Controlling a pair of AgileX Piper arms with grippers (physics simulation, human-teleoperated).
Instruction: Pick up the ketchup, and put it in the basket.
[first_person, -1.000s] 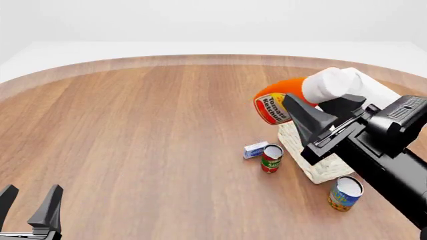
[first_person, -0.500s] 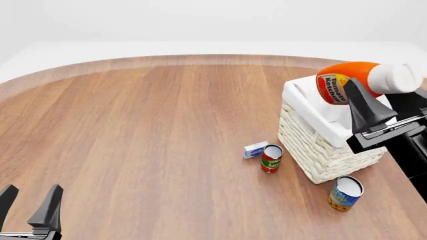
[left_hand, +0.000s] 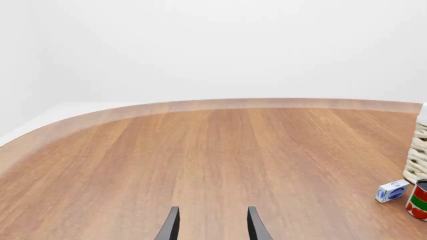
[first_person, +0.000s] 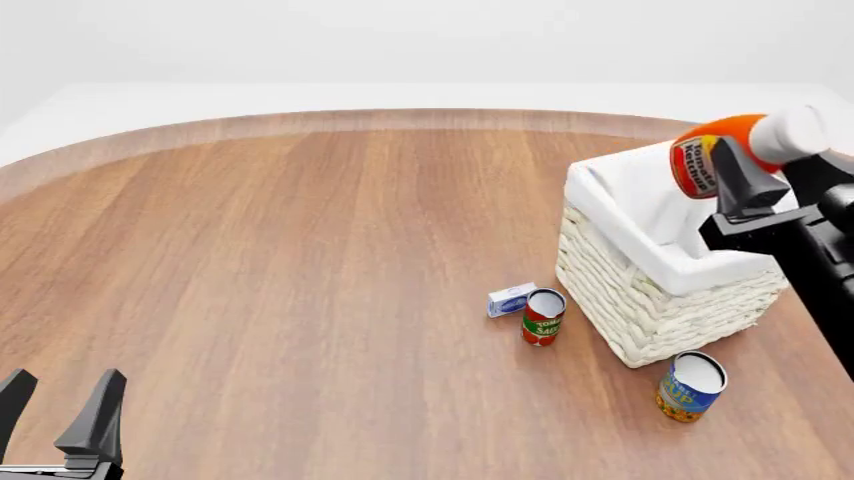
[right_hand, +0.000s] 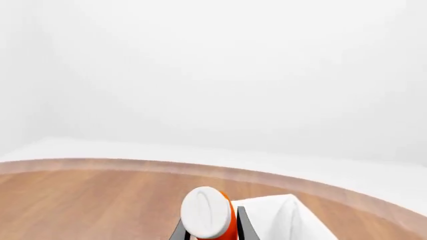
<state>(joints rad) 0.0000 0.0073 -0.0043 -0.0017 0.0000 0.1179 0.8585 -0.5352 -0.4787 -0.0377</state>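
On the left, our left pincer sits low at the near edge of the desk, in the same spot as a second ago, released with nothing between its fingers; the left wrist view shows only bare wood ahead of them.

Moving toward the middle, a small blue-and-white box and a red-and-green can stand just beside each other, near the basket's left wall, unmoved.

The change is all on the right. A second ago the ketchup hung in front of the basket, hiding most of it; half a second ago it was over the near rim. Now it has travelled further right and back, and lies tilted almost on its side, white cap to the right, label to the left, above the basket's far right part. We judge the carry nearly done: what remains is lowering and letting go.

The right pincer is clenched on the ketchup, one dark finger crossing the bottle just behind the label. Its arm comes in from the right edge, angled up and over the basket's rim. The right wrist view shows the cap between the fingers, the white lining just past it.

A blue-and-yellow can stands in front of the basket, clear of the arm.
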